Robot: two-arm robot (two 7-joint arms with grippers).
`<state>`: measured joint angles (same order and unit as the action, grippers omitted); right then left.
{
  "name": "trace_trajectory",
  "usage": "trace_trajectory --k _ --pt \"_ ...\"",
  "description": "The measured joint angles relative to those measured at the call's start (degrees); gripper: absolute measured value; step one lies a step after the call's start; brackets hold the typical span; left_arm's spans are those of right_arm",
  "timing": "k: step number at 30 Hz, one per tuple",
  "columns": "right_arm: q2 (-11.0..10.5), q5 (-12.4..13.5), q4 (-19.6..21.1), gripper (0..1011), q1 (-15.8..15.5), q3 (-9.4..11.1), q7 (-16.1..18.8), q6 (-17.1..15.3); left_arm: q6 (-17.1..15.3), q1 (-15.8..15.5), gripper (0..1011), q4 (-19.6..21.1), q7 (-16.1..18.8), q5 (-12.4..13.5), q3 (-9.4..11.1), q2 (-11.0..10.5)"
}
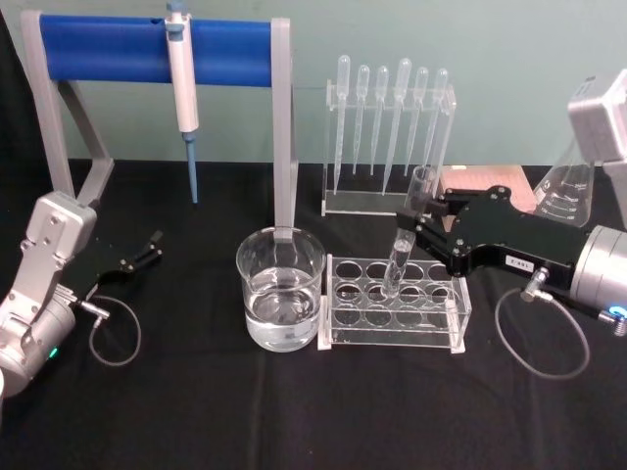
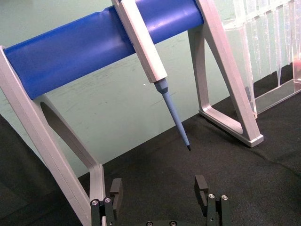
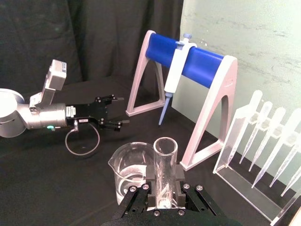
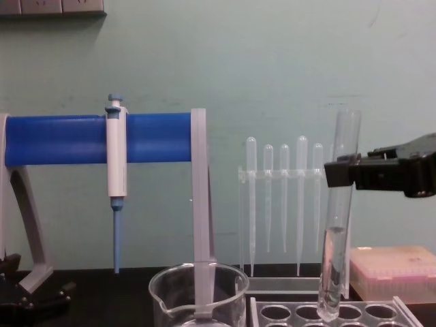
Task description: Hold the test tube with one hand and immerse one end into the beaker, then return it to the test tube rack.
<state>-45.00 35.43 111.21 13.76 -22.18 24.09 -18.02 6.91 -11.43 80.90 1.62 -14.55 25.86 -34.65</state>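
While its rounded bottom hangs over the clear rack (image 1: pixel 392 313) just right of the beaker (image 1: pixel 280 302), the test tube (image 1: pixel 409 235) stands nearly upright, clamped by the right end effector (image 1: pixel 419 227). Well left of the beaker, the left end effector (image 1: pixel 149 247) rests open and empty on the table (image 1: pixel 294 421).

Tube (image 1: pixel 407 235): long, clear glass, open rimmed top, rounded bottom. It stands nearly upright, slightly tilted, clamped below its rim by the right end effector (image 1: pixel 419 221). Its lower end hangs just over the clear rack (image 1: pixel 392 338) and shows some clear liquid inside.

Beaker (image 1: pixel 280 288): wide, clear glass, flared rim with spout, upright, partly filled with clear liquid. It stands near the middle of the surface, just beside the rack's left end.
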Motion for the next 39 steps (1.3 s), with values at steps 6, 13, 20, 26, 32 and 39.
trace_trajectory --k 6,13,20,26,32,39 --pt "1.17 -0.90 -1.33 222 0.21 -0.70 -0.11 0.60 0.00 0.00 1000 0.00 0.00 0.00 0.00 0.00" --pt "2.28 -1.97 -2.76 222 0.70 -1.25 -0.05 1.22 0.00 0.00 1000 0.00 0.00 0.00 0.00 0.00" --pt "3.77 -3.41 -4.93 222 1.76 -2.05 0.50 1.96 0.00 0.00 1000 0.00 0.00 0.00 0.00 0.00" --pt "4.84 -4.45 -6.70 222 2.30 -2.48 0.88 2.49 0.00 0.00 1000 0.00 0.00 0.00 0.00 0.00" --pt "5.82 -5.10 -8.60 222 2.32 -2.68 1.23 3.24 0.00 0.00 1000 0.00 0.00 0.00 0.00 0.00" --pt "6.97 -5.99 -10.66 222 2.11 -3.19 1.72 4.01 0.00 0.00 1000 0.00 0.00 0.00 0.00 0.00"
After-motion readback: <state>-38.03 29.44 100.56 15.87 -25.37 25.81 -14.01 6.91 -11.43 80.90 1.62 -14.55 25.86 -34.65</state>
